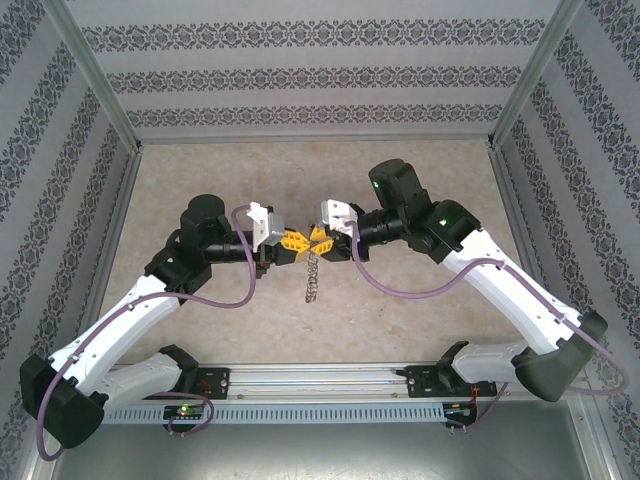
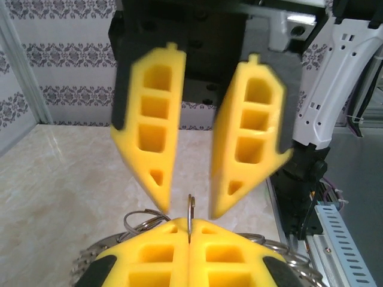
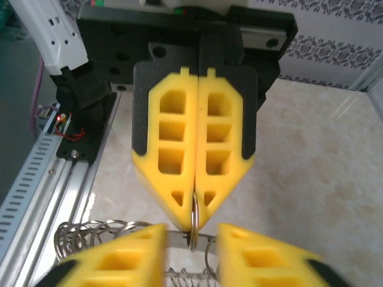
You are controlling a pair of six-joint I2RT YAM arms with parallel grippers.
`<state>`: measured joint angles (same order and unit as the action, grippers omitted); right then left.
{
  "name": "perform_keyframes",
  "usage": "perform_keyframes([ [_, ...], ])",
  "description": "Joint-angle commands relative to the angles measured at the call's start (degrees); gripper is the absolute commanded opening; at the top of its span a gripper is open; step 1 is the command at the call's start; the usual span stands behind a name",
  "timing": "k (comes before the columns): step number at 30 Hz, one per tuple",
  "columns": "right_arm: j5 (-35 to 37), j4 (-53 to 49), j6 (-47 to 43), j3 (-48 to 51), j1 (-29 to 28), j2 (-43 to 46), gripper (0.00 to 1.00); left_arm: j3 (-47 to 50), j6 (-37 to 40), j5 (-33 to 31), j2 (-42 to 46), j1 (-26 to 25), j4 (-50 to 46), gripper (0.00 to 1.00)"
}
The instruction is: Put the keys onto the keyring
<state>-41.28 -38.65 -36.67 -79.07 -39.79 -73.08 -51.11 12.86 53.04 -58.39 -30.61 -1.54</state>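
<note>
Well, starting on the left, the left arm reaches in from the near left corner of the table [image 1: 420,330] toward its middle. The left gripper [image 1: 296,244] has its yellow fingers [image 3: 185,134] pressed flat together, pinching a thin wire keyring [image 3: 193,218] edge-on at their very tips. The keys [image 1: 312,278] hang off that ring in a silvery, jagged string between the two grippers, over the centre of the table; whether their lower end touches the tabletop I cannot tell. From the wrist views they fan out as wire loops on both sides beneath the fingers. Just to the right, tip to tip with the left one, the right gripper [image 1: 318,240] comes in from the near right corner with its jaws narrowly apart. The ring's edge pokes into the gap, and neither pad [image 2: 157,121] touches it that I can see. Around the pair, open stone-patterned tabletop stretches to the left edge, the far edge and the right edge, where patterned walls [image 1: 320,80] rise behind metal posts [image 1: 95,75]. Along the near edge runs the metal rail [image 1: 320,380] between the arm bases, well apart from the keys.
</note>
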Motion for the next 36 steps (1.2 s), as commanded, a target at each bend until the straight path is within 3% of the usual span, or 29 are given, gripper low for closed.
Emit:
perform_keyframes([
  [1, -1.9, 5.0, 3.4, 2.8, 1.8, 2.1, 0.41, -0.7, 1.7, -2.3, 1.6, -0.7, -2.4, 0.0],
  [6, -3.3, 14.7, 13.5, 8.7, 8.8, 5.6, 0.53, 1.3, 0.4, -6.0, 4.8, -0.7, -5.8, 0.0],
  [10, 5.8, 15.2, 17.2, 8.4, 11.6, 2.2, 0.53, 2.6, -0.7, -10.3, 6.2, -0.7, -7.9, 0.0],
  [17, 21.4, 12.4, 23.7, 3.1, 11.9, -15.1, 0.48, 4.9, -4.2, -20.3, 7.2, -0.7, -9.1, 0.0],
  [22, 24.6, 8.1, 25.5, -6.3, 11.5, -30.3, 0.47, 9.1, -8.3, -27.5, 10.7, -0.6, -7.5, 0.0],
  [27, 27.6, -2.2, 23.8, -22.8, 10.1, -46.1, 0.44, 11.8, -9.3, -32.8, 13.7, 0.0, -8.7, 0.0],
  [36, 31.4, -14.5, 23.4, -43.2, 7.6, -63.4, 0.41, 12.1, -9.3, -36.1, 15.5, 1.6, -11.1, 0.0],
])
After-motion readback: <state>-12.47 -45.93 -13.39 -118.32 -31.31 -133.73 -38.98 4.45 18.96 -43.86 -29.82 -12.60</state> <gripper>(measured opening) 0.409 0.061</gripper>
